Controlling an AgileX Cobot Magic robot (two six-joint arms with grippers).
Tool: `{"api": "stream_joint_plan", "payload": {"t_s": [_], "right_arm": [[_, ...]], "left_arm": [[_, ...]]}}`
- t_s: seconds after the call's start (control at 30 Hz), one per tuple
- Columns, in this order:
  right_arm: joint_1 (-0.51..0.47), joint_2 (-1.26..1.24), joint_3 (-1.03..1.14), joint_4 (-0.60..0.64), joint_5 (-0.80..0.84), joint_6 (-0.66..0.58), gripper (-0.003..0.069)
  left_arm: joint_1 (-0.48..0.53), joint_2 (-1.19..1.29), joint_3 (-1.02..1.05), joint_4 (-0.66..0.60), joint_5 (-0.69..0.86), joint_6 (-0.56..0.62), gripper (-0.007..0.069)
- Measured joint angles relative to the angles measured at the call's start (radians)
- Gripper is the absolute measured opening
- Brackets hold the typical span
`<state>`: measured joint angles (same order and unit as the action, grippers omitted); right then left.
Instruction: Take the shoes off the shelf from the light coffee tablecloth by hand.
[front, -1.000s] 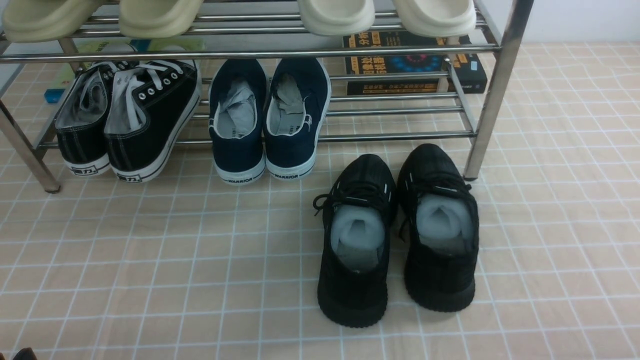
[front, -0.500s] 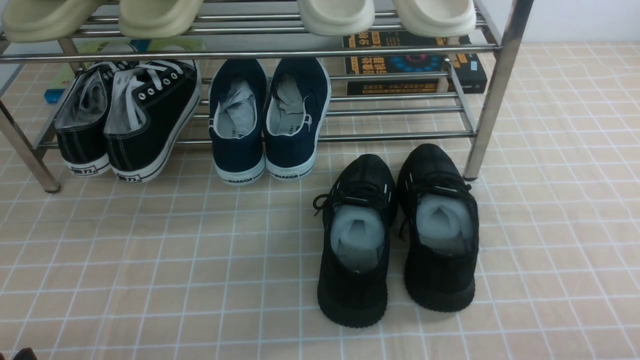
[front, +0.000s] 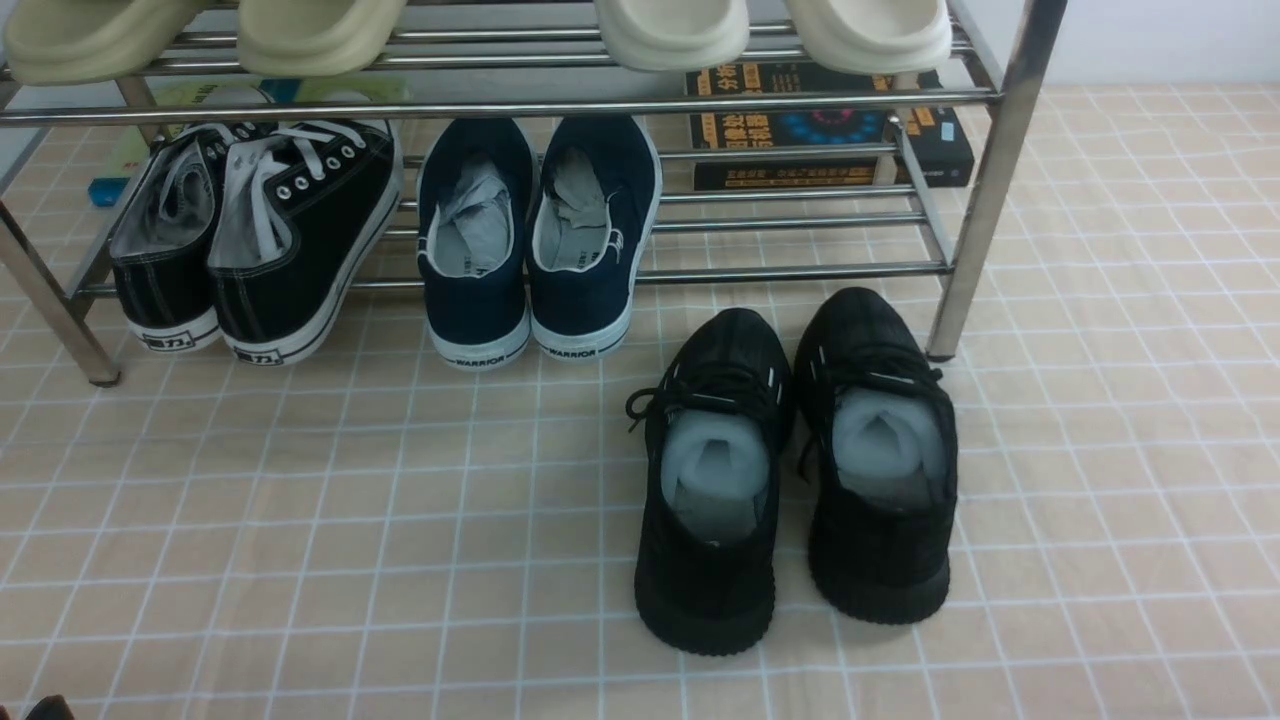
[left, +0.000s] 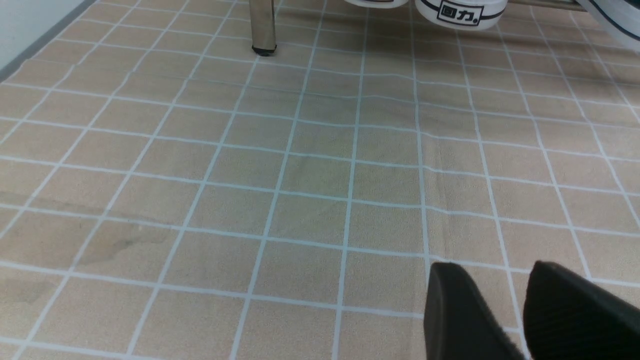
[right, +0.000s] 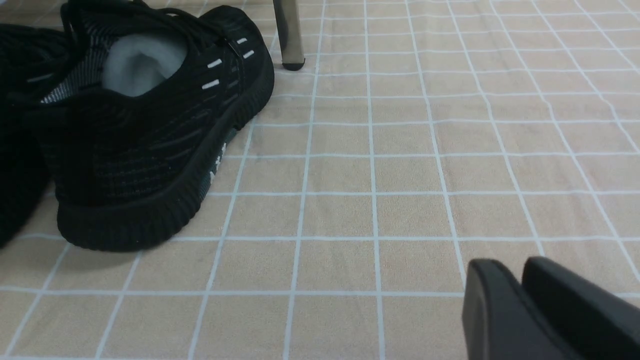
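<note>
The shoes, an all-black knit pair with grey lining, stand side by side on the light coffee tablecloth (front: 300, 520), one (front: 705, 590) left of the other (front: 880, 570), toes toward the shelf (front: 600, 105). They are off its bars, just in front of its right leg (front: 965, 250). In the right wrist view one shoe (right: 150, 140) is off to the side of my right gripper (right: 507, 262), well apart from it; the fingers lie almost together with nothing between them. My left gripper (left: 492, 267) hovers over bare cloth, its fingers parted and empty. Only the left gripper's fingertips show in the front view.
On the lower tier sit a black canvas white-laced pair (front: 260, 230) and a navy pair (front: 540, 240). Cream slippers (front: 670, 30) rest on the upper tier. Dark books (front: 830, 125) lie behind the rack. A chrome leg (left: 262, 25) stands ahead of the left gripper.
</note>
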<state>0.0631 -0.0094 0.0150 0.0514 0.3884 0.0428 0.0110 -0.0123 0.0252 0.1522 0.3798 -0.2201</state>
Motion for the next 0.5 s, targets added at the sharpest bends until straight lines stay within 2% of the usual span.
{"api": "stream_joint_plan", "payload": {"t_s": [0.5], "right_arm": [[0.0, 0.0, 0.0, 0.0, 0.0, 0.0, 0.0121]], "left_arm": [[0.0, 0.0, 0.0, 0.0, 0.0, 0.0, 0.0239]]}}
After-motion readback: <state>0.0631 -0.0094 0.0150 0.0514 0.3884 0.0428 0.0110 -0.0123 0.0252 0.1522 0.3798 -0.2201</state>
